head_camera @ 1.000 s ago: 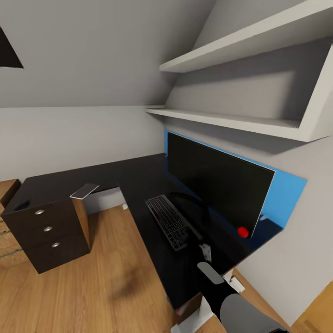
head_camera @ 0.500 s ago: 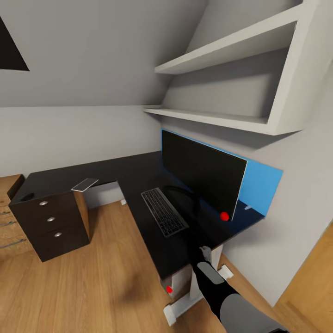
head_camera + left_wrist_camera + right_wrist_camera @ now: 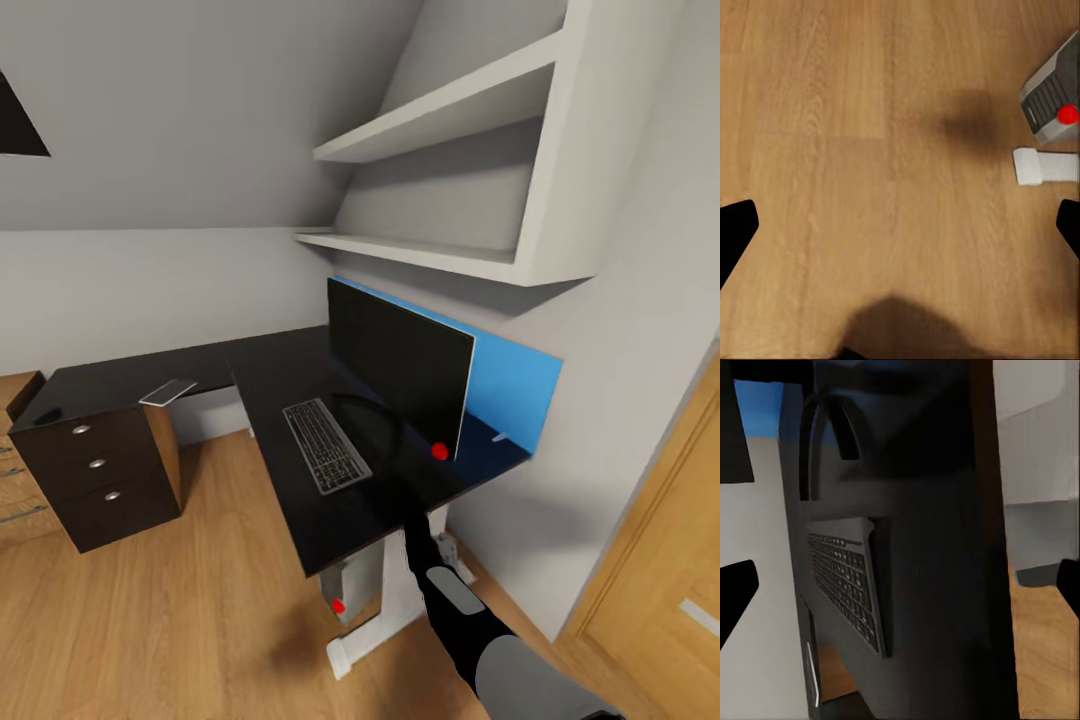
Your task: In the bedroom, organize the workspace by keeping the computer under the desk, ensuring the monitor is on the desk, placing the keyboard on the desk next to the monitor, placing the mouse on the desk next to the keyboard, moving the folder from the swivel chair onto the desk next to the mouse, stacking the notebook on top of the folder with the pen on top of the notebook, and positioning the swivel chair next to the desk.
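A glossy black L-shaped tabletop (image 3: 300, 520) carries the monitor (image 3: 395, 372) along its wall edge, with the keyboard (image 3: 325, 458) just in front. The computer (image 3: 352, 592) stands on the floor beneath the near end. Left pincer (image 3: 900, 225) and right pincer (image 3: 900, 585) both gape wide, holding nothing.

- You're in a home study corner, probably an attic room: sloped ceiling (image 3: 200, 100), wood floor (image 3: 180, 620).
- Desk (image 3: 300, 500), monitor (image 3: 400, 375), keyboard (image 3: 325, 458), wall shelves (image 3: 440, 255).
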{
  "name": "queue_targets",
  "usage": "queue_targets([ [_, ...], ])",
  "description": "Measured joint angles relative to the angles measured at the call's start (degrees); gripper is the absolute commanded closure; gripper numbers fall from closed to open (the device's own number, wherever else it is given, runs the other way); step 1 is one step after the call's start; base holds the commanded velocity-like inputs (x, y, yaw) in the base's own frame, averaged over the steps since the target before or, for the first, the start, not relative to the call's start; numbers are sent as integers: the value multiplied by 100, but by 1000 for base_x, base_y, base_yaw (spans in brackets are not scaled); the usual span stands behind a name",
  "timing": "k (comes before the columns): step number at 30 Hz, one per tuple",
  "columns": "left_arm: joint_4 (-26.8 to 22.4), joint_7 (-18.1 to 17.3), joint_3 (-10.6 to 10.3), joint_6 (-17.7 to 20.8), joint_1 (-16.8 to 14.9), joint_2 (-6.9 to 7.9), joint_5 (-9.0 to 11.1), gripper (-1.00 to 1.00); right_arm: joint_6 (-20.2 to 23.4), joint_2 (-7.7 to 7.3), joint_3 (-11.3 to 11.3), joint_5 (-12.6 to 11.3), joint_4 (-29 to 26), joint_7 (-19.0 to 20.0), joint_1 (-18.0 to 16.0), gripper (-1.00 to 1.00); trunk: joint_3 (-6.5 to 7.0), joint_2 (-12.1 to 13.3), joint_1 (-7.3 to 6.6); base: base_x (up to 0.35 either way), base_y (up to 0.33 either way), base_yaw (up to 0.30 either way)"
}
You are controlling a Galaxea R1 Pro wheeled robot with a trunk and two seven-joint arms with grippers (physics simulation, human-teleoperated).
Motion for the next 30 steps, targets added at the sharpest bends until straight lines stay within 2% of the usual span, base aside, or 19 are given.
queue_targets([
  [10,69,16,42,-13,0,17,6,-100,-118,0,40,54,178,-63,0,-100,0,0,2,-105,-311,0],
  [14,72,17,46,-10,1,21,7,-100,-153,-9,83,215,389,-55,-1,-100,0,0,2,-204,-264,0],
  [17,73,22,48,-8,1,19,7,-100,-212,-28,131,572,666,-55,-1,-100,0,0,2,-222,-252,0],
  [18,73,24,49,-10,1,16,9,-100,-284,-32,147,807,840,-58,-1,-100,0,0,2,-226,-250,0],
  [24,44,19,51,-27,2,9,7,-100,-726,-36,182,1688,1511,-66,-1,-100,0,0,1,-136,-150,0],
  [25,33,13,56,-29,3,6,7,-100,-902,-27,187,1991,1767,-68,1,-100,0,1,0,-48,-53,0],
  [26,30,10,54,-31,3,4,7,-100,-991,-22,199,2151,1901,-69,0,-100,0,1,0,-39,-43,0],
  [30,24,12,50,-33,2,1,1,-100,-1251,-18,199,2635,2216,-73,35,-100,53,119,-65,-23,-25,0],
])
